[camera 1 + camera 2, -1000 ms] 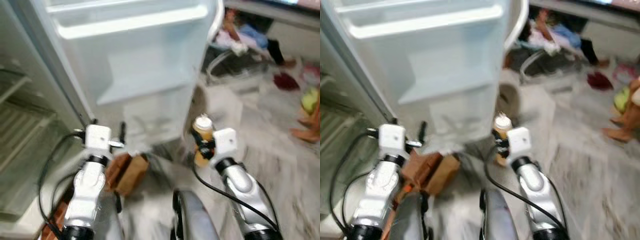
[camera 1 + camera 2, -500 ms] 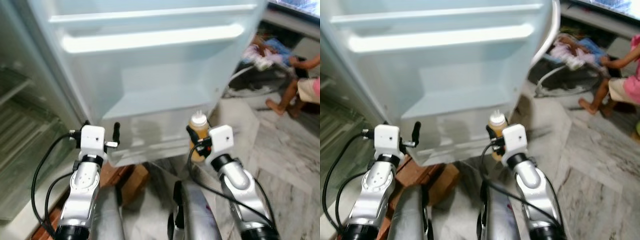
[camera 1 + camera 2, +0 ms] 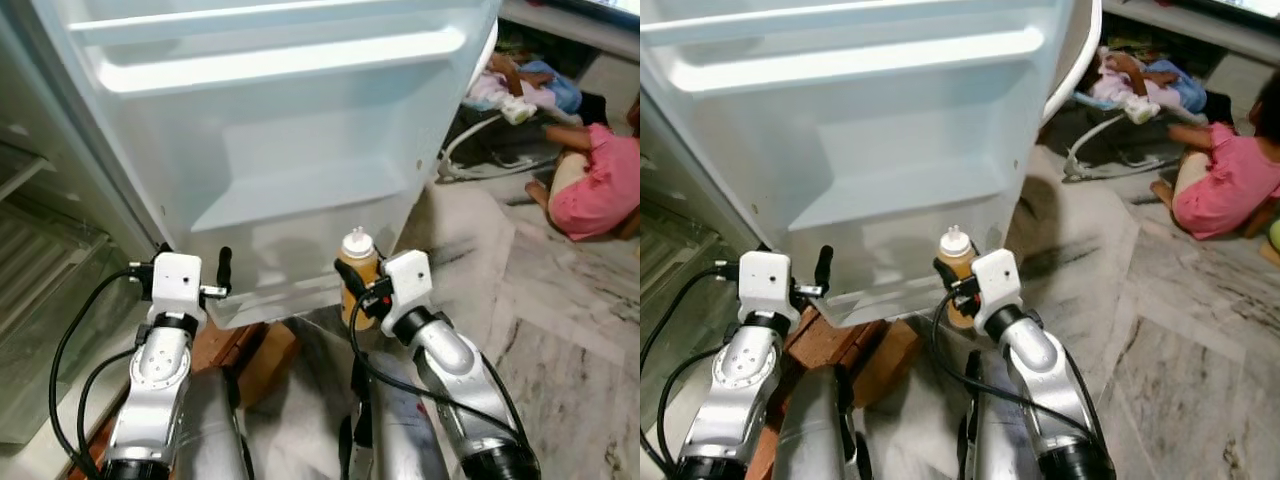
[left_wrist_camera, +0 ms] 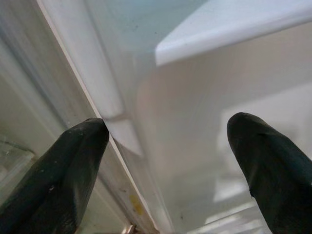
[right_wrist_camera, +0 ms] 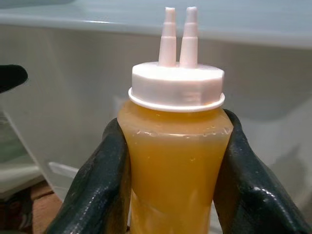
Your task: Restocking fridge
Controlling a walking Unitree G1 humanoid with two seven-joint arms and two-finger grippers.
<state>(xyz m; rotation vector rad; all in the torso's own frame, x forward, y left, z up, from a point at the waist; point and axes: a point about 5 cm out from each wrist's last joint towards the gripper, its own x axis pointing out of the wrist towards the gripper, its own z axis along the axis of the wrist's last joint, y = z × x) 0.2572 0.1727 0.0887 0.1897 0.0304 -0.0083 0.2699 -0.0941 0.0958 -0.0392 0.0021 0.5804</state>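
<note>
- While the fridge door hangs open, the right end effector grips a yellow sauce bottle upright, just beside the door's lowest shelf.
- Left end effector is spread open near that shelf, holding nothing.

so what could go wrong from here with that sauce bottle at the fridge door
1. The right end effector holds the sauce bottle just outside the lowest door bin; raised too little, the bottle may knock the bin's front wall.
2. The fingers clamp its soft body, so squeezing might push sauce out of the twin nozzles.
3. A person sits on the floor beyond the open door; swinging it could come near them.
</note>
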